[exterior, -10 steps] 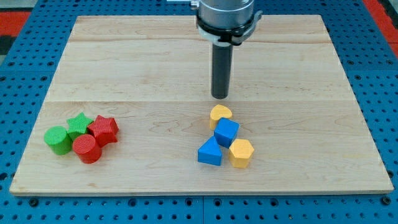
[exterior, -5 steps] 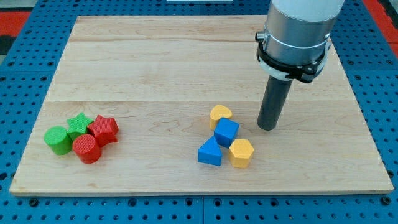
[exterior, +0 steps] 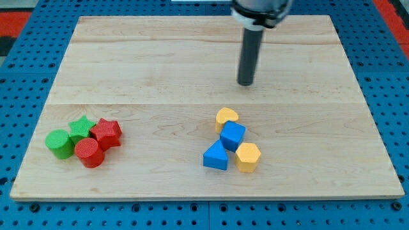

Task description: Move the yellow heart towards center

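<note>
well, the rod hangs over the wooden board [exterior: 160, 64], and my tip [exterior: 245, 84] sits on the bare wood above the board's middle, toward the view's top. it ends plain, with nothing to open or close, and it touches no block. the yellow heart [exterior: 226, 117] lies below the tip and a little to the view's left, clearly apart from it, with open wood between them.

the heart is the top piece of a small cluster right of the board's middle, toward the view's bottom. just under it, touching or nearly so, is the blue cube [exterior: 232, 135]. below that, the blue triangle [exterior: 216, 156] sits to the view's left and the yellow hexagon [exterior: 248, 157] to the view's right, both tight against the cube.

far off at the view's lower left is a second huddle: the green cylinder [exterior: 59, 143], the green star [exterior: 81, 127], the red star [exterior: 106, 133] and the red cylinder [exterior: 89, 153], all pressed close together.
</note>
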Robot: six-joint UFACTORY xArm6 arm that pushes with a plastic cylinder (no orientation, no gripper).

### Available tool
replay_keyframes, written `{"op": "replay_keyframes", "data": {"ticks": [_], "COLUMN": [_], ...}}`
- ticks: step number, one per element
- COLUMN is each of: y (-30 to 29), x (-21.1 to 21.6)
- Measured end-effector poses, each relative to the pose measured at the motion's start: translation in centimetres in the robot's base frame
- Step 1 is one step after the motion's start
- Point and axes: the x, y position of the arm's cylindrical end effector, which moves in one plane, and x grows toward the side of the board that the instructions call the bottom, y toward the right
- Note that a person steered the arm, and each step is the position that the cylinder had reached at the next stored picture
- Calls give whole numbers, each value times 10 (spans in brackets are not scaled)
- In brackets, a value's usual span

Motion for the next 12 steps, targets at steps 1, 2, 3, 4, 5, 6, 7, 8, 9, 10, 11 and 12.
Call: {"op": "replay_keyframes", "data": {"ticks": [1,2,3,4,5,6,7,8,9,10,11,12], "y": [-41,-45,-83,-118,-120,-109,-77,-46,-27,-22,-22,5], "x": [1,27,39,57,101,131,132,132,130,115,91,80]}}
